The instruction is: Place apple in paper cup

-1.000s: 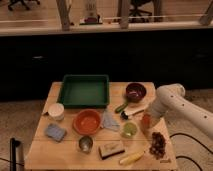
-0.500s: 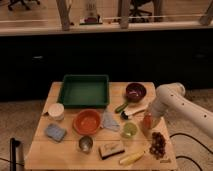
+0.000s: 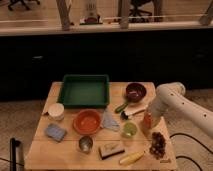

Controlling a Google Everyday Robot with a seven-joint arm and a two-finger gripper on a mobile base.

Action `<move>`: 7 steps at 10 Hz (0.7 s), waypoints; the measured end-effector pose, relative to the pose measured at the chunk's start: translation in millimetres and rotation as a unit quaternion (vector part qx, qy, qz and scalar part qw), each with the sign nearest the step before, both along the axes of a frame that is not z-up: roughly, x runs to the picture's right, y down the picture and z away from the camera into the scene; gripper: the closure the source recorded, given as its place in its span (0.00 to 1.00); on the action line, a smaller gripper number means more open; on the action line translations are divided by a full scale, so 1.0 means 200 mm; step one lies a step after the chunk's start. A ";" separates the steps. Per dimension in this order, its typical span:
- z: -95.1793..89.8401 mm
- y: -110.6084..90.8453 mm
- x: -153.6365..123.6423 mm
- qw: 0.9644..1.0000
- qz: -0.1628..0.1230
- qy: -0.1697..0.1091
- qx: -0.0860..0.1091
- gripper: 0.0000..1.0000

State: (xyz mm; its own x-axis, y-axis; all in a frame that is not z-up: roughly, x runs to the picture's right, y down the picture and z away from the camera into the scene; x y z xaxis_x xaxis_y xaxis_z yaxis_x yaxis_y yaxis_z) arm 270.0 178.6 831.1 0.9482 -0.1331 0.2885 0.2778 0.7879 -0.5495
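The white paper cup (image 3: 56, 111) stands upright at the table's left edge, left of the orange bowl. A small red-orange shape, which looks like the apple (image 3: 147, 120), sits at the right side of the table between the pale green round item and the grapes. My gripper (image 3: 148, 116) hangs at the end of the white arm (image 3: 170, 100), right at that red-orange shape and partly covering it. I cannot tell whether it touches it. The cup is far to the left of the gripper, across the table.
On the wooden table (image 3: 45, 155): green tray (image 3: 84, 91), orange bowl (image 3: 87, 121), dark red bowl (image 3: 135, 92), steel cup (image 3: 86, 144), blue sponge (image 3: 55, 132), pale green round item (image 3: 130, 130), grapes (image 3: 158, 143), banana (image 3: 131, 158), brown box (image 3: 111, 150), grey cloth (image 3: 110, 121), green-handled utensil (image 3: 122, 106).
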 end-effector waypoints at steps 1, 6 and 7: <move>0.00 0.00 0.00 1.000 0.000 -0.001 0.000 1.00; -0.04 -0.07 0.00 1.000 -0.005 -0.010 0.012 1.00; -0.06 -0.11 -0.01 1.000 -0.009 -0.013 0.019 1.00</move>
State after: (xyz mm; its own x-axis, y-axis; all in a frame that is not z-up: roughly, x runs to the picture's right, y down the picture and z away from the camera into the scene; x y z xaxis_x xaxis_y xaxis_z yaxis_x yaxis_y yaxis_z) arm 268.5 156.7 818.7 0.9379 -0.1609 0.3073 0.3054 0.8033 -0.5114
